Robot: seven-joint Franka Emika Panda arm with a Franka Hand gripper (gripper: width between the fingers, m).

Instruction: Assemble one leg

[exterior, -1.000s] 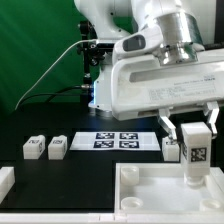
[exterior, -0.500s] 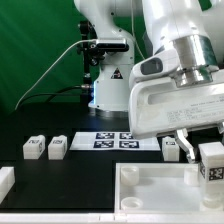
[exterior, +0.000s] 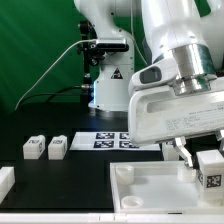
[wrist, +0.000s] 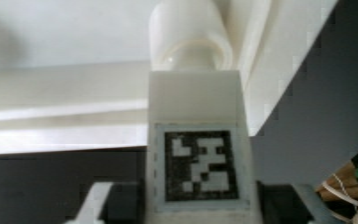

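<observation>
My gripper [exterior: 209, 160] is shut on a leg [exterior: 209, 170], a small white block with a black-and-white tag, and holds it upright over the near right corner of the large white tray-like piece [exterior: 140, 188]. In the wrist view the leg [wrist: 197, 140] fills the middle, its tag facing the camera, with dark pads [wrist: 117, 200] pressed on both sides. Its narrow end points at the socket in the tray's corner. Two more legs [exterior: 34, 148] [exterior: 57, 147] stand on the black table at the exterior view's left.
The marker board [exterior: 112, 140] lies flat behind the tray, partly hidden by my arm. A white part [exterior: 5, 181] shows at the exterior view's left edge. A green backdrop and the arm's base stand behind.
My gripper has carried the leg toward the exterior view's right and lower, staying over the tray's right side.
</observation>
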